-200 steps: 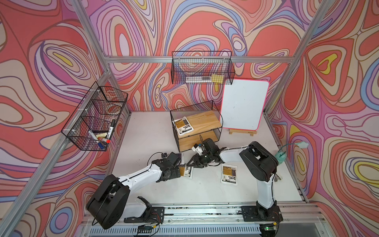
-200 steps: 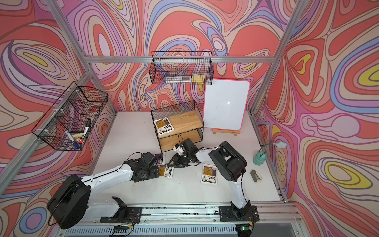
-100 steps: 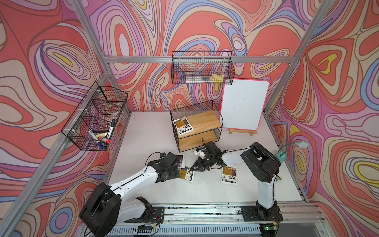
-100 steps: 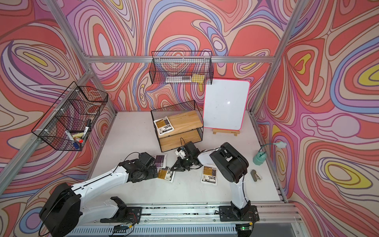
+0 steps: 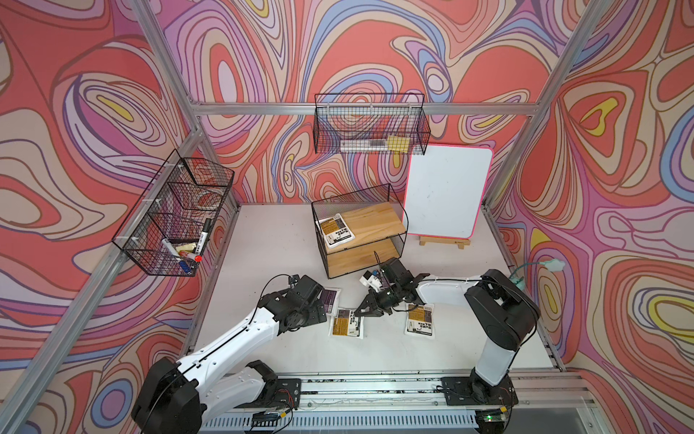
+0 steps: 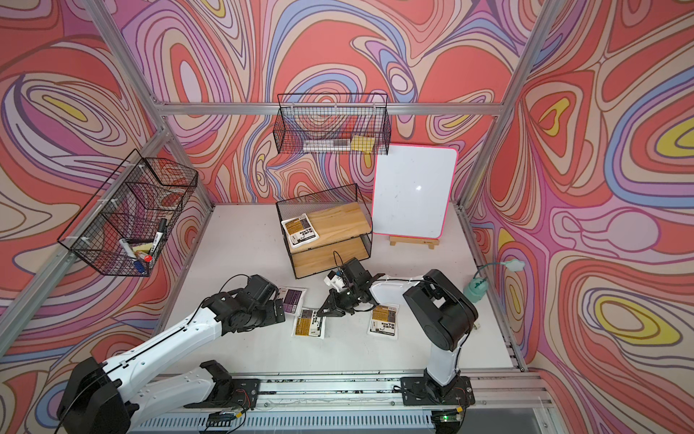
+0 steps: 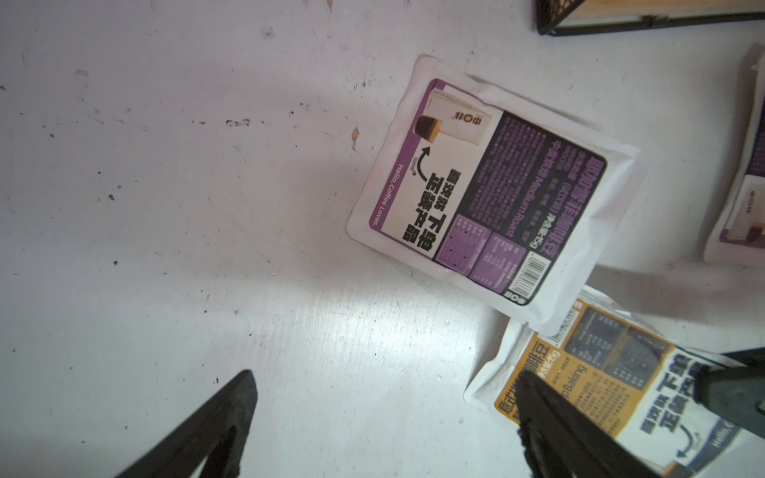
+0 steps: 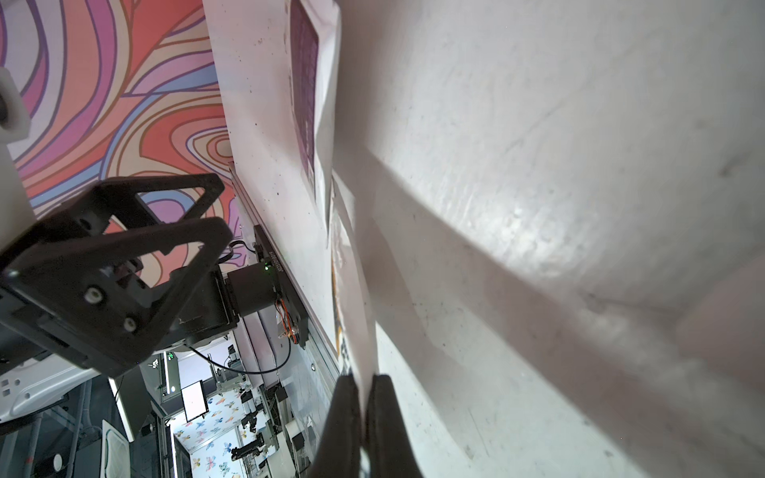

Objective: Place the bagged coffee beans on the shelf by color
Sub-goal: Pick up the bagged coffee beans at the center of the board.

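The shelf [image 5: 379,220] stands at mid-table with one yellow-and-black bag [image 5: 336,231] on its top board. On the table lie a purple bag [image 5: 331,297], a yellow bag [image 5: 347,323] and another yellow bag [image 5: 420,319]. My right gripper [image 5: 363,309] is shut on the right edge of the middle yellow bag [image 8: 352,289]; its white rim shows between the fingertips of that gripper [image 8: 363,383]. My left gripper [image 7: 383,397] hangs open over bare table, one finger [image 7: 550,414] above that yellow bag's corner [image 7: 600,385]. The purple bag [image 7: 488,194] lies just beyond, and a second purple bag [image 7: 741,178] shows at the frame's edge.
A pink-edged whiteboard [image 5: 447,195] stands on an easel right of the shelf. Wire baskets hang on the back wall [image 5: 370,127] and the left wall [image 5: 176,218], holding markers. A teal desk lamp sits at the table's right edge.
My right gripper has closed on the middle yellow bag's edge. My left arm has risen off that bag.
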